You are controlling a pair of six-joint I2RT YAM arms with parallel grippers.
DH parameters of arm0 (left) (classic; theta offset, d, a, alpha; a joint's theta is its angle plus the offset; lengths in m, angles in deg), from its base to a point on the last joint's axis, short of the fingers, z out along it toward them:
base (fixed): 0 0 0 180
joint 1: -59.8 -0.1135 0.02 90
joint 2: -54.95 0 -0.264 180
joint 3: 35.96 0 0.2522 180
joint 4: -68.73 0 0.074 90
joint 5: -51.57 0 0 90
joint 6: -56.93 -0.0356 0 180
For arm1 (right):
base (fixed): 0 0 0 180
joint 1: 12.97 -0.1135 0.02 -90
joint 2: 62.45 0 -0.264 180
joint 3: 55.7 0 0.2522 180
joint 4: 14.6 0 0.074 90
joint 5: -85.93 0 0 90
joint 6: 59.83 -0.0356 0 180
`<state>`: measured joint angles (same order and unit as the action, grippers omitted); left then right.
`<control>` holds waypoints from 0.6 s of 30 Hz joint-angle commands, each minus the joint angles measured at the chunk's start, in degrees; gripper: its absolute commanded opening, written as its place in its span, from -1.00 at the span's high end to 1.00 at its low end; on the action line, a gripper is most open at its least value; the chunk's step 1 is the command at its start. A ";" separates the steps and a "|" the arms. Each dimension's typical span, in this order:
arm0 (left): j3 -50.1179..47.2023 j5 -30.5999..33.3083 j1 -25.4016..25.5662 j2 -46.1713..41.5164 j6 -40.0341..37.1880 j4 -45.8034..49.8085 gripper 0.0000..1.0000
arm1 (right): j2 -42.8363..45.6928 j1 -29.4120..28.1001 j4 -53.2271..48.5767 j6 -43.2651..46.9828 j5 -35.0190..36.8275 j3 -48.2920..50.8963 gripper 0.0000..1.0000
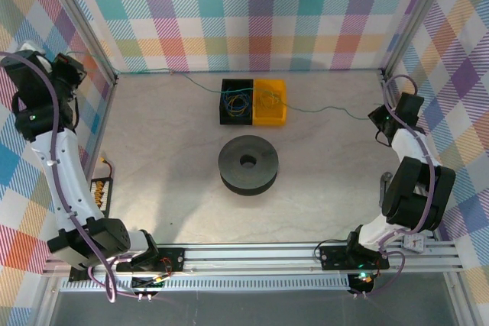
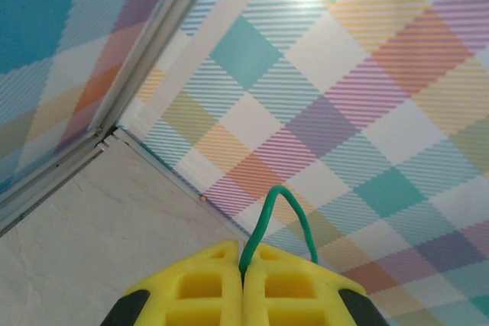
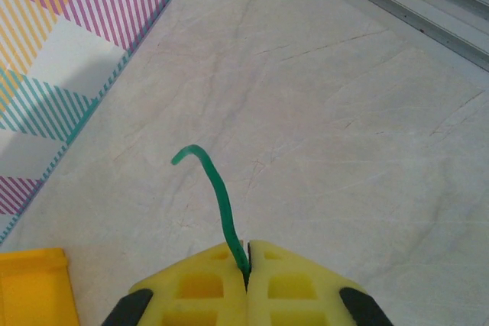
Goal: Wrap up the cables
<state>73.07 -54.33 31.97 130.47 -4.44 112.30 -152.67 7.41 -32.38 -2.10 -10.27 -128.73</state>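
the left gripper (image 2: 243,263) has its yellow fingers (image 2: 202,284) pressed together on a green cable (image 2: 276,198), which rises from the seam between them in a narrow loop and bends back down over the right-hand finger. behind it stands the plaid wall (image 2: 367,74), meeting the pale table (image 2: 84,242) at a corner with a metal post. the right gripper (image 3: 246,256) is likewise clamped on the green cable (image 3: 218,188); a short free end sticks up from between its fingers (image 3: 202,288) and curls over to the left, above the bare table surface (image 3: 328,127). a corner of the yellow bin (image 3: 30,284) shows at the lower left of that wrist view. from above, the green cable (image 1: 328,110) runs as a thin line from the right arm's end near the right wall, leftward across the table (image 1: 153,150) to the yellow bin (image 1: 280,118). it continues past the black bin (image 1: 226,118) that sits touching the yellow one, and on toward the back left corner, where it becomes too thin to follow. more cables (image 1: 238,101) in blue and yellow lie coiled inside the black bin, and a pale yellow coil (image 1: 267,97) lies in the yellow bin. the black spool (image 1: 248,164) sits flat on the table in front of the bins, apart from them, with no wire on it that can be made out.
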 commanded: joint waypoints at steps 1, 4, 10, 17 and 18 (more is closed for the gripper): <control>1.34 0.82 -6.32 -1.96 4.20 -4.74 1.00 | 0.27 3.49 1.31 1.69 3.81 1.88 1.00; 0.96 -0.80 -10.61 -2.09 6.46 -5.68 1.00 | 1.04 4.78 1.64 1.80 4.17 2.49 1.00; 0.34 -2.47 -15.06 -1.87 9.94 -7.70 1.00 | 1.10 6.16 1.81 2.00 4.26 2.74 1.00; 0.24 -4.76 -18.67 -1.25 13.63 -9.97 1.00 | 0.92 7.28 1.97 2.43 4.88 3.01 1.00; -0.09 -5.20 -18.98 -1.26 14.33 -10.76 1.00 | 0.99 7.37 1.93 2.52 4.88 3.08 1.00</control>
<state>72.85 -65.37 17.15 129.66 6.42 112.03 -152.01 10.71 -32.31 -1.88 -13.88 -126.35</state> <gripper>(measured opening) 0.063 0.049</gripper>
